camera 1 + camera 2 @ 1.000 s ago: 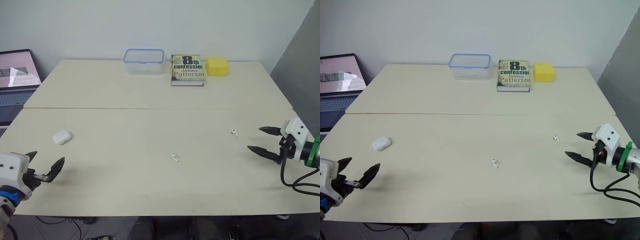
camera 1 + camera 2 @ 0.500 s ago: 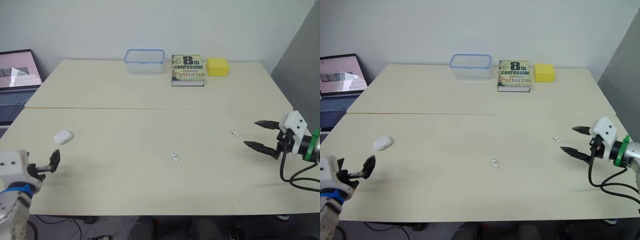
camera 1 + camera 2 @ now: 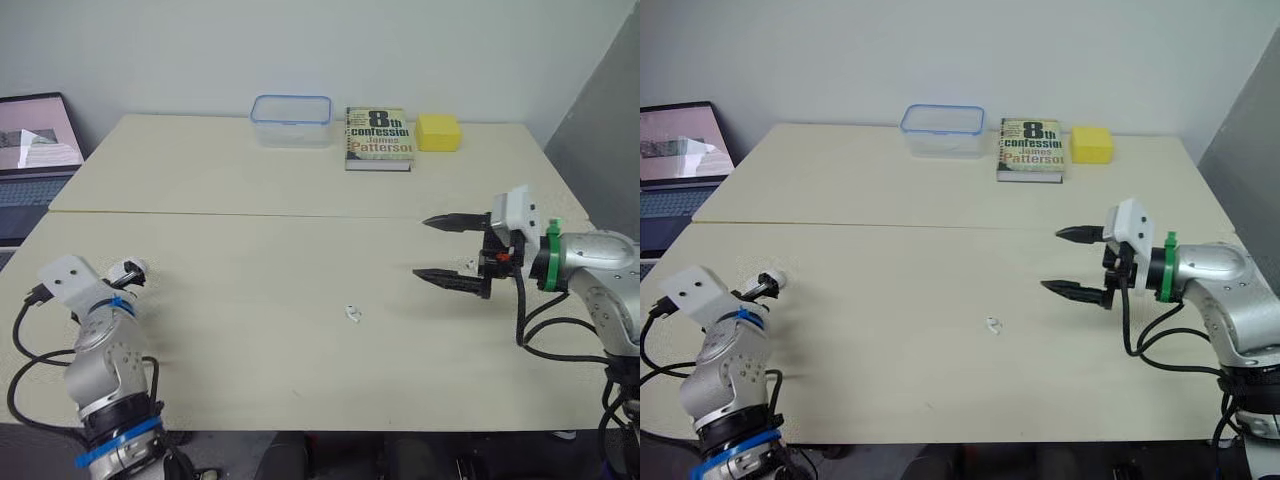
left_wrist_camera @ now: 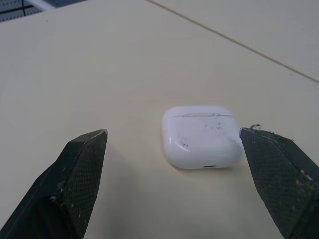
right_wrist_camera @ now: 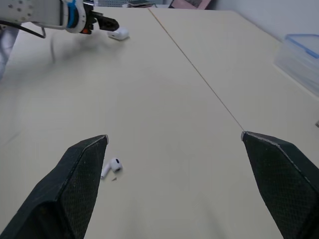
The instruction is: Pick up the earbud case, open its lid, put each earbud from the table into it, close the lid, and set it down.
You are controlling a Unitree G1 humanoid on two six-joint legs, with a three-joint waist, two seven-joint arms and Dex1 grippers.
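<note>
Both advanced | left gripper reached earbud case | right gripper mid-table

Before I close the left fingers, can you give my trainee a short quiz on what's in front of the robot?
1. True or false: the earbud case has its lid open.
2. What lies between the clear container and the yellow block at the far edge of the table? A) a book B) a mug C) a plate
3. Fill in: the fingers of the left gripper, next to the case, are ____ (open or shut).
Key: 1 false; 2 A; 3 open.
</note>
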